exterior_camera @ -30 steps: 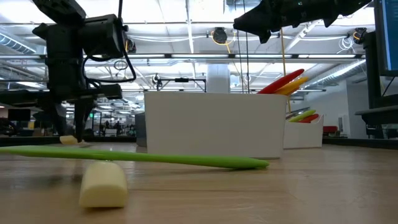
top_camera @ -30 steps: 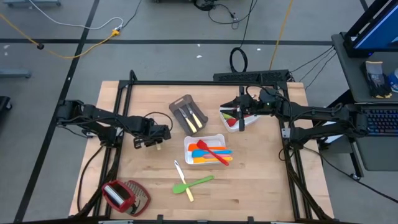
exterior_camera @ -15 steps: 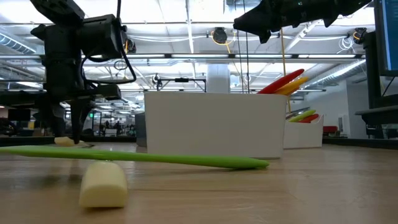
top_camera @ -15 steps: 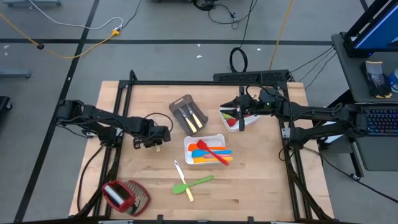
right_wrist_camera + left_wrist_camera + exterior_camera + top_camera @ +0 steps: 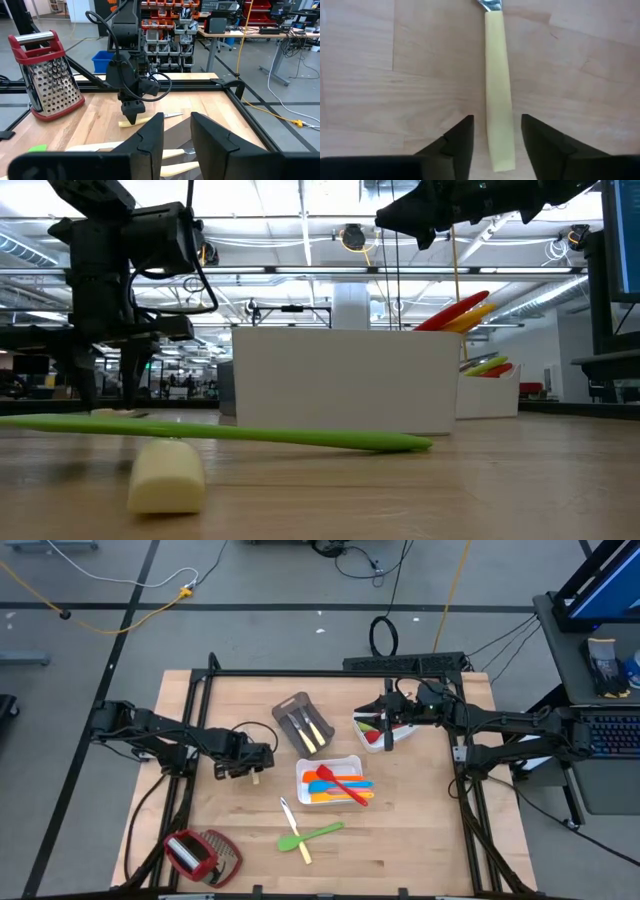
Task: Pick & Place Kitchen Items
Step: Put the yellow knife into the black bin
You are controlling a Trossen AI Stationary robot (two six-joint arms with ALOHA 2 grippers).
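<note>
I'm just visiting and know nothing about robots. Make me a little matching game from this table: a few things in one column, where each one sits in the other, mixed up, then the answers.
Things:
1. pale-handled knife
2. green spatula
3. orange and red utensils
4. grater

Places:
A. inside the white tray at the table's middle
B. lying on the bare wood between the left gripper's open jaws
C. at the table's near left corner
D. on the bare wood in front of the white tray

Pairs: 1-B, 2-D, 3-A, 4-C

Overhead, table-level and two close wrist cameras share the table (image 5: 400,840).
</note>
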